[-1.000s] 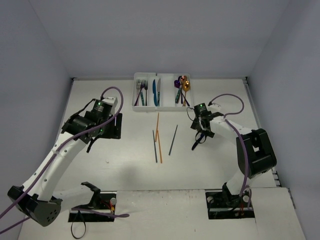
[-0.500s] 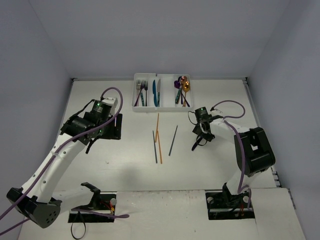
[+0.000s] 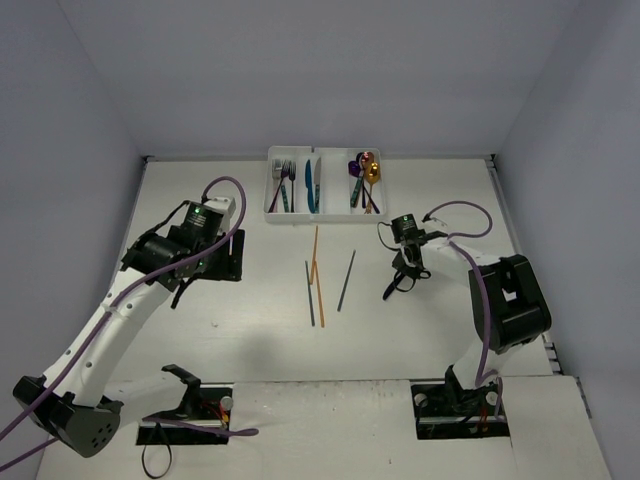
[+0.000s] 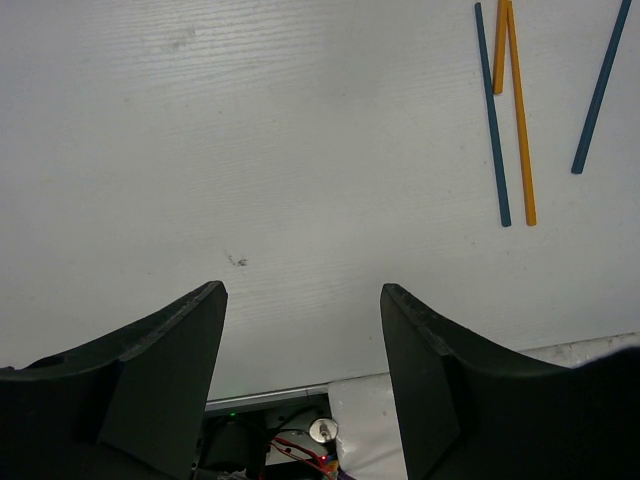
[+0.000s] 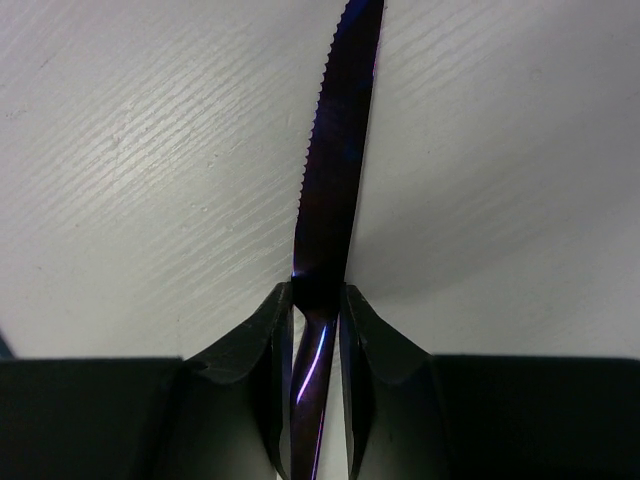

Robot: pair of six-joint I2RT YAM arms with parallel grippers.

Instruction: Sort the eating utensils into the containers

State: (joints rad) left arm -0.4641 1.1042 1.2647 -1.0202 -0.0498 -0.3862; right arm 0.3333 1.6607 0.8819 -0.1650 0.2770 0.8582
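Observation:
My right gripper [image 3: 402,268] [image 5: 318,295] is shut on a dark purple serrated knife [image 5: 335,150], whose blade points away over the table; the knife shows in the top view [image 3: 391,289] right of the loose chopsticks. Two orange chopsticks [image 3: 317,268] [image 4: 518,110] and two dark blue chopsticks [image 3: 346,279] [image 4: 490,115] lie mid-table. The white tray [image 3: 300,215] at the back holds several utensils: silver forks, a blue knife, purple and gold spoons. My left gripper [image 3: 185,285] [image 4: 300,300] is open and empty, hovering left of the chopsticks.
Black base plates sit at the near edge, with cables by the left one [image 3: 190,405]. A black mount [image 3: 222,262] lies under the left arm. Grey walls close the back and sides.
My right gripper with the knife has shifted slightly toward the near side. The left arm has barely moved.

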